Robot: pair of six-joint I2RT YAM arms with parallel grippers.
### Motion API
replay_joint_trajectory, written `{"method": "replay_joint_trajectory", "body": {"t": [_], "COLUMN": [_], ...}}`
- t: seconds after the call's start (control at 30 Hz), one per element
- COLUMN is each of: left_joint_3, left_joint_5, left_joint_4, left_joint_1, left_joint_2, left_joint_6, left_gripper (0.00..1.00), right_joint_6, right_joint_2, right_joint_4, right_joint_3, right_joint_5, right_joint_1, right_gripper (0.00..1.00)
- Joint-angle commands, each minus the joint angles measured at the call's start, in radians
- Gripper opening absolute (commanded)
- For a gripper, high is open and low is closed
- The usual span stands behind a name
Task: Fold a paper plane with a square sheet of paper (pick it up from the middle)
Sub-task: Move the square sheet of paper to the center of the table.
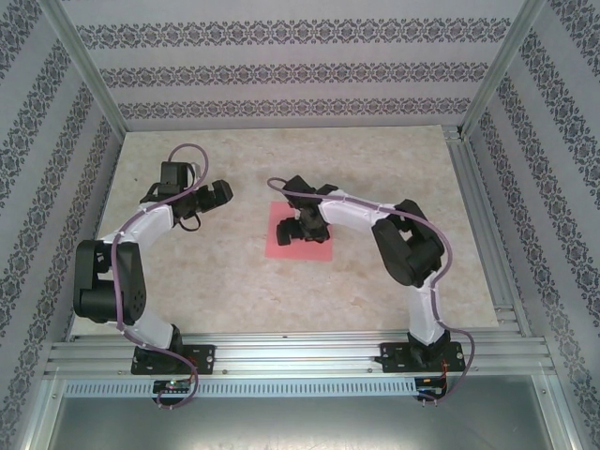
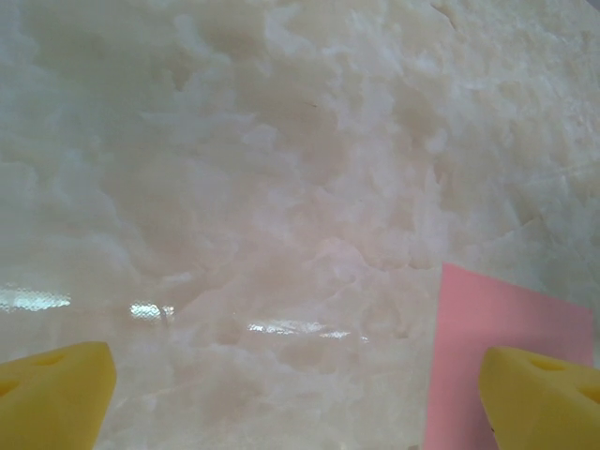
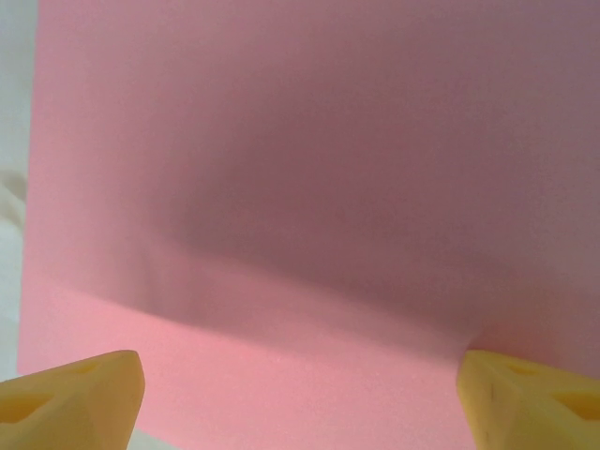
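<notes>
Hanging directly over the middle of the square sheet of paper point(image 1: 279, 246), flat at the desk point(image 1: 394, 178) centre, the right gripper point(image 1: 302, 229) is spread wide and empty; the left gripper point(image 1: 221, 193), equally wide and empty, sits beside its left edge

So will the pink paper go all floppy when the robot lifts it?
Probably floppy: the square sheet of paper looks very thin, so its edges would likely droop from a middle pinch. Being that thin, it is likely very light too. The tabletop looks glossy, so a push might slide the sheet rather than bend it.
</notes>
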Motion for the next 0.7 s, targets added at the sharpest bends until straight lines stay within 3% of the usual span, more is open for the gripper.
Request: {"method": "replay_joint_trajectory", "body": {"t": [0.0,0.2,0.33,0.43,0.53,0.67], "left_joint_3": [0.038,0.054,0.063,0.074,0.093,0.097], "left_joint_5": [0.030,0.023,0.016,0.021,0.029,0.034], "left_joint_4": [-0.023,-0.021,-0.023,-0.024,-0.041,-0.050], "left_joint_1": [-0.016,-0.040,-0.041,-0.044,-0.044,-0.044], "left_joint_2": [0.019,0.034,0.043,0.059,0.070,0.067], "left_joint_6": [-0.010,-0.016,-0.015,-0.017,-0.009,0.002], "left_gripper": [1.00,1.00,1.00,1.00,1.00,1.00], "right_joint_6": [-0.038,-0.032,0.184,0.365,0.509,0.573], "right_joint_2": [-0.115,-0.166,-0.134,-0.072,0.012,0.118], "right_joint_4": [-0.037,-0.214,-0.232,-0.193,-0.254,-0.322], "right_joint_3": [-0.128,-0.032,0.063,0.133,0.240,0.350], "right_joint_5": [0.049,0.209,0.262,0.226,0.292,0.309], "right_joint_1": [-0.040,-0.031,-0.014,-0.006,0.010,0.024], "right_gripper": [0.88,0.90,0.92,0.93,0.96,0.95]}}
